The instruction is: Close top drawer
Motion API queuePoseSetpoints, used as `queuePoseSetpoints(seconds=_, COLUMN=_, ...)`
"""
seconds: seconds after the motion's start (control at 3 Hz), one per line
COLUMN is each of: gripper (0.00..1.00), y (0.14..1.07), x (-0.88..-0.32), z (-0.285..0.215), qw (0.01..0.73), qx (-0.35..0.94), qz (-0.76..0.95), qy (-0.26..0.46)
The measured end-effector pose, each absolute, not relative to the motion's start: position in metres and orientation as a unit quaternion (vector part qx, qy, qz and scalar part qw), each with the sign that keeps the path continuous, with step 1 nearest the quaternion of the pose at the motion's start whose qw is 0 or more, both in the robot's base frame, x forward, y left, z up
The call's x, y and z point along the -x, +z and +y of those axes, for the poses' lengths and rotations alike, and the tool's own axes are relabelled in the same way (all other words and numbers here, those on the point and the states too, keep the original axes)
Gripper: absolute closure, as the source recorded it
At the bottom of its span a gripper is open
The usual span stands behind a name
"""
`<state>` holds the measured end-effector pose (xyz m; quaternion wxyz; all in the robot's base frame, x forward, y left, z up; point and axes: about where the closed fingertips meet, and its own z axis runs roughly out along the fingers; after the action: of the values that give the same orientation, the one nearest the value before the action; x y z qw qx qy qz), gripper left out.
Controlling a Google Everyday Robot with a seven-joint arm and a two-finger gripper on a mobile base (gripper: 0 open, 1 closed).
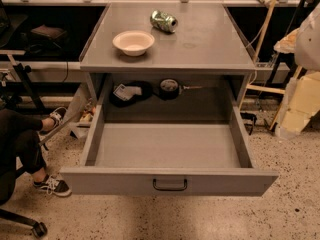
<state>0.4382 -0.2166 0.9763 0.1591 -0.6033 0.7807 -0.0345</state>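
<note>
The top drawer (pixel 167 181) is pulled far out toward me. Its long grey front panel faces me, with a small black loop handle (pixel 170 185) at its centre. The drawer's floor (pixel 167 144) is bare in front. At its back, under the cabinet top, lie a black item with a white label (pixel 127 92) and a round dark object (pixel 170 88). My gripper is in view. A pale blurred shape (pixel 309 36) at the right edge is part of it.
A white bowl (pixel 133 42) and a crushed green can (pixel 164 21) sit on the grey cabinet top (pixel 200 44). A seated person's legs and sneakers (pixel 52 185) are at the left, with a chair wheel (pixel 37 229). The pale pieces (pixel 300 104) at the right are my gripper.
</note>
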Motion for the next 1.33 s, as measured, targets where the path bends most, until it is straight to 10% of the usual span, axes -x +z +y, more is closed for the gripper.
queuePoseSetpoints(seconds=1.33, gripper=0.0, y=0.82, x=-0.423, z=-0.193, qw=0.165, qx=0.617, qz=0.768, qy=0.033)
